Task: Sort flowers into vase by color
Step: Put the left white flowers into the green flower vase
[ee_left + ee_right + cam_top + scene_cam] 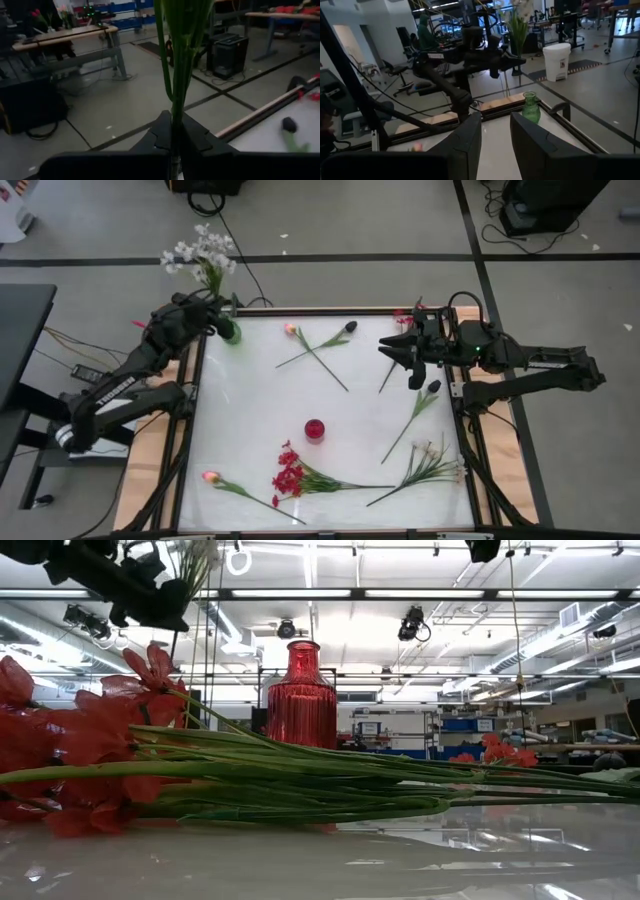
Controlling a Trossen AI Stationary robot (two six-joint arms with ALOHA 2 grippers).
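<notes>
high view: at the table's far left corner the left gripper [215,308] is clamped on the green stems of a white blossom spray [200,252] held over the green vase [229,330], while a pink tulip [240,490] and the red clustered blooms [289,475] lie on the near side of the white table [250,410]. mid-table stands the red vase [315,430], with a pink bud [318,356] and dark bud [316,345] crossed beyond it; at the far right the right gripper [413,360] hovers slightly open and empty over the table, more flowers lying near it
</notes>
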